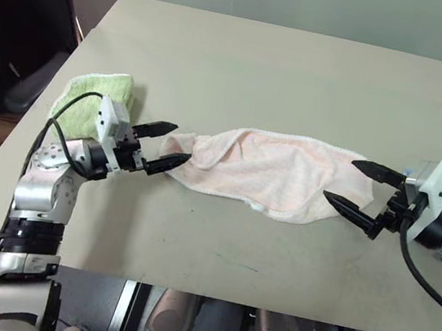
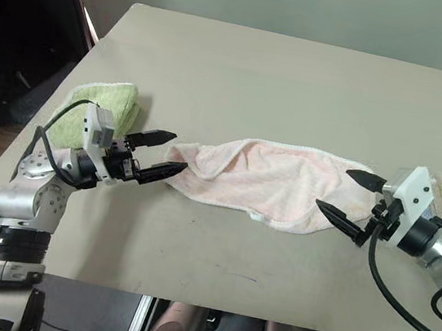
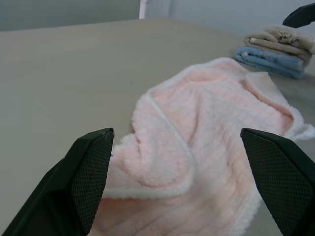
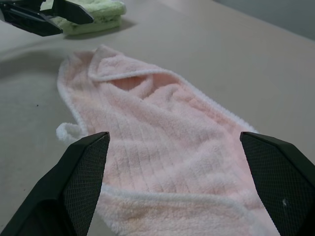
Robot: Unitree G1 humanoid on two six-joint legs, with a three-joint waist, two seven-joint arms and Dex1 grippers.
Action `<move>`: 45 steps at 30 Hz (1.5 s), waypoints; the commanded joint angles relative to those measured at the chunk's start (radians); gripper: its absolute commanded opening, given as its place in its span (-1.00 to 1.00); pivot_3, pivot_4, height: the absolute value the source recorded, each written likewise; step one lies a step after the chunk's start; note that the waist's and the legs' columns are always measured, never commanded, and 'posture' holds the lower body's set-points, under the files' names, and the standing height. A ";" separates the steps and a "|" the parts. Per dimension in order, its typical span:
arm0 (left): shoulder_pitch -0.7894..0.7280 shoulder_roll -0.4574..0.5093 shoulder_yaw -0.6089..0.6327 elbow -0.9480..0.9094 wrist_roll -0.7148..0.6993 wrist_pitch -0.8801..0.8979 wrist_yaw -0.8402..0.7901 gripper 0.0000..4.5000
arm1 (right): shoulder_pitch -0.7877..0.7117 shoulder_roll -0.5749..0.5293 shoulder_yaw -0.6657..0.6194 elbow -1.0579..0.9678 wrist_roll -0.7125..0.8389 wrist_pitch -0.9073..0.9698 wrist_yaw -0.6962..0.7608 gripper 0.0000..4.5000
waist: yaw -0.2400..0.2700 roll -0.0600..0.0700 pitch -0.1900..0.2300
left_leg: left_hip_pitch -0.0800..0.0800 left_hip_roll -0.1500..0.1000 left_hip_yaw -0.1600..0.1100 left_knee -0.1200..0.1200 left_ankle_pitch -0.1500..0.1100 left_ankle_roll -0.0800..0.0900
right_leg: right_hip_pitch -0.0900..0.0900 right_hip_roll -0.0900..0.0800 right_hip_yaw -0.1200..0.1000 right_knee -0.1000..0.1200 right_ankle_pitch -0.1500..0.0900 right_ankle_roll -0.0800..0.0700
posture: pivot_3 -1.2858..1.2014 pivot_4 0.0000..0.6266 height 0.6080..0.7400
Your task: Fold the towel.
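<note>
The pale pink towel [image 1: 265, 172] lies crumpled in a long strip across the middle of the table [image 1: 261, 56], its white hem showing along the edges and a small white loop [image 4: 66, 132] sticking out from one long edge. My left gripper [image 1: 173, 144] is open at the towel's left end, with the bunched corner just in front of its fingertips. At the right end my right gripper [image 1: 342, 180] is open too, its fingers straddling the cloth's edge. Neither holds anything. The left wrist view looks along the towel [image 3: 197, 147], and the right wrist view sees it from the other end [image 4: 162, 147].
A folded light green towel [image 1: 98, 99] sits near the table's left edge, behind my left gripper. Folded blue and beige cloths [image 3: 275, 49] are stacked at the right edge by my right arm. The table's far half is bare.
</note>
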 commanded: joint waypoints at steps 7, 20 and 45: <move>-0.006 -0.020 -0.004 -0.055 -0.025 -0.006 -0.030 0.98 | -0.040 -0.024 -0.037 0.007 0.004 0.013 -0.025 1.00 | -0.001 0.000 0.000 | 0.001 0.000 0.000 0.000 0.000 -0.001 | 0.000 0.000 0.000 0.001 0.000 0.000 | 0.03 -0.52 1.00; 0.003 -0.074 -0.043 -0.105 -0.017 -0.004 -0.011 0.98 | -0.257 -0.062 0.053 0.386 -0.093 -0.013 0.029 1.00 | -0.005 0.000 0.000 | 0.001 0.000 0.000 0.000 0.006 0.008 | 0.000 0.000 0.000 0.002 0.001 0.000 | 0.03 -0.52 1.00; 0.052 -0.051 -0.018 -0.166 -0.014 -0.024 0.014 0.98 | -0.905 0.063 0.385 1.503 -0.515 -0.369 0.291 1.00 | -0.005 0.001 0.000 | 0.001 0.001 -0.001 -0.001 0.004 0.007 | -0.005 -0.001 -0.003 0.009 0.002 -0.007 | 0.03 -0.52 1.00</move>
